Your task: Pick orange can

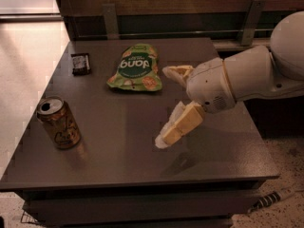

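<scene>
The orange can [59, 123] stands upright near the front left corner of the dark table [128, 160]; it is orange-gold with dark drawings and a silver top. My gripper [167, 106] hovers above the middle of the table, well to the right of the can and apart from it. Its two pale fingers [176, 128] are spread wide and hold nothing.
A flat green snack bag [135, 68] lies at the back middle of the table, just left of the upper finger. A small dark packet [80, 62] lies at the back left. A wooden wall with metal brackets [110, 20] runs behind the table.
</scene>
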Controlling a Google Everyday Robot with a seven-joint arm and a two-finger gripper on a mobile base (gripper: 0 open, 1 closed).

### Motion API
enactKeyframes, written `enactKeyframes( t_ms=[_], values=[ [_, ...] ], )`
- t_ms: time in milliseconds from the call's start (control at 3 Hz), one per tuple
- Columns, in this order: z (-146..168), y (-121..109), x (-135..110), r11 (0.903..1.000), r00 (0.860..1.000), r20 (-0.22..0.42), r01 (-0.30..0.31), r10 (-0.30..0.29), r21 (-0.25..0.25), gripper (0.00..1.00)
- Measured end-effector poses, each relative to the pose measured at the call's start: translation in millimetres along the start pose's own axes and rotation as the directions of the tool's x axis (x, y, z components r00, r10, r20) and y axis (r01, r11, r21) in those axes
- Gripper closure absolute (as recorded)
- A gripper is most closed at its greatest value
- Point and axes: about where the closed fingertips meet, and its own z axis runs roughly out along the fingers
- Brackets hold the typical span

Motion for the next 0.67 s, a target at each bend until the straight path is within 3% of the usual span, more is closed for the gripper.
enactKeyframes(
  t_ms=[333,667],
  values=[
    [10,-6,-5,0.9998,0.999,0.042,0.017,-0.017,0.013,0.0],
    [40,-23,-20,0.9989,0.991,0.128,0.043,-0.045,0.019,0.0]
  ],
)
